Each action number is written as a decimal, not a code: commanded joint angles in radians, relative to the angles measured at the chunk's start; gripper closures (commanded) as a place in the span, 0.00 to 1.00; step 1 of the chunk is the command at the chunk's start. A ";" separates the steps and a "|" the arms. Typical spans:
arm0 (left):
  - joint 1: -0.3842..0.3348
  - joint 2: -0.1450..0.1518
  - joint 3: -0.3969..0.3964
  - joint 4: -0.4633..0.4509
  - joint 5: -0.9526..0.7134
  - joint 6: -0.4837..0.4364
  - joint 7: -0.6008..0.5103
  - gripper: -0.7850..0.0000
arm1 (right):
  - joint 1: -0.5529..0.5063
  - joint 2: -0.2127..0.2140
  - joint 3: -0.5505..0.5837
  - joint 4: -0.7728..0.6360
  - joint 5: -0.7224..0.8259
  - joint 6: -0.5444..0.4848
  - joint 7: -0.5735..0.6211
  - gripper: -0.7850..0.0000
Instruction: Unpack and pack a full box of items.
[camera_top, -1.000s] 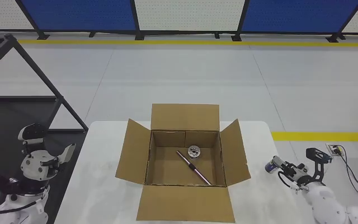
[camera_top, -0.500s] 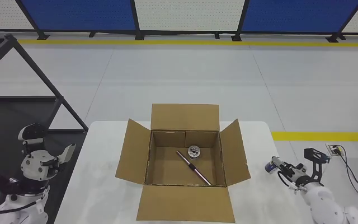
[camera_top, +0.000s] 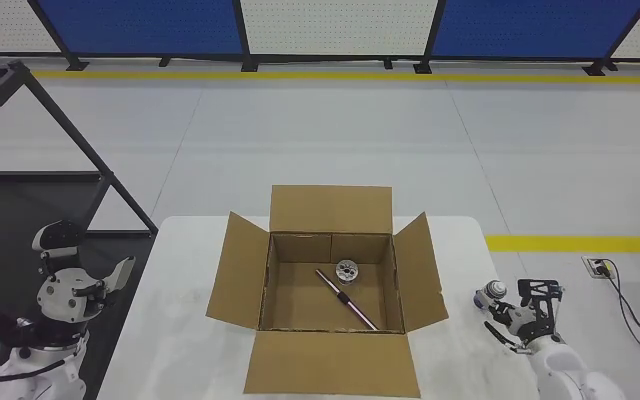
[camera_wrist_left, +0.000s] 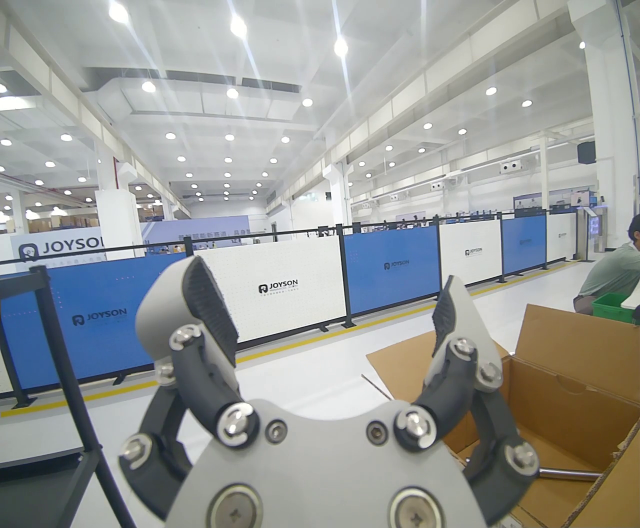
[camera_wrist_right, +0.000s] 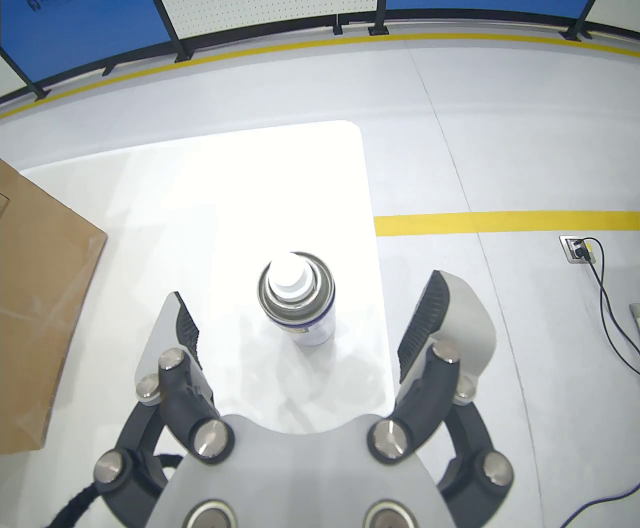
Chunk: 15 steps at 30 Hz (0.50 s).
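The cardboard box (camera_top: 330, 208) stands open in the middle of the white table (camera_top: 185, 300), all four flaps folded outward; on its floor lie a slim metal rod (camera_top: 345, 298), set diagonally from the middle toward the near right corner, and a small round metal part (camera_top: 347, 268) just to the right of the rod's far end, close to the far wall; the two look close together, though whether they touch cannot be told. To the right of the box, beyond its right flap and near the table's right edge, a spray can (camera_wrist_right: 305, 330) stands upright on the bare tabletop, its white nozzle uncovered and pointing up. The right gripper (camera_wrist_right: 306, 286) hovers just near and right of the can, looking down on it; its fingers (camera_wrist_right: 422, 320) are spread wide, one to each side of the can and clear of it, holding nothing. The left gripper (camera_wrist_left: 324, 275) sits well off to the left, past the table's left edge, raised and facing the far side of the room; its jaws are also wide apart and empty.
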<state>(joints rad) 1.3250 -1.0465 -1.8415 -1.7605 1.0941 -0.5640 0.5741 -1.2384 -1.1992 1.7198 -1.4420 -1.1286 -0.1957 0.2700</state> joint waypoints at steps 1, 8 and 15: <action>0.000 0.000 0.000 0.000 0.000 0.000 0.000 0.00 | 0.026 0.000 -0.012 0.036 -0.003 0.009 0.000 0.00; 0.000 0.000 0.000 0.000 0.000 0.000 0.000 0.00 | 0.077 0.004 -0.017 0.111 0.005 -0.005 -0.003 0.58; 0.000 0.000 0.000 0.000 0.000 0.000 0.000 0.00 | 0.069 0.009 -0.021 0.104 0.004 -0.032 -0.006 1.00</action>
<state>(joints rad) 1.3250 -1.0465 -1.8414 -1.7605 1.0941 -0.5640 0.5741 -1.1656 -1.1904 1.6995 -1.3319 -1.1244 -0.2260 0.2648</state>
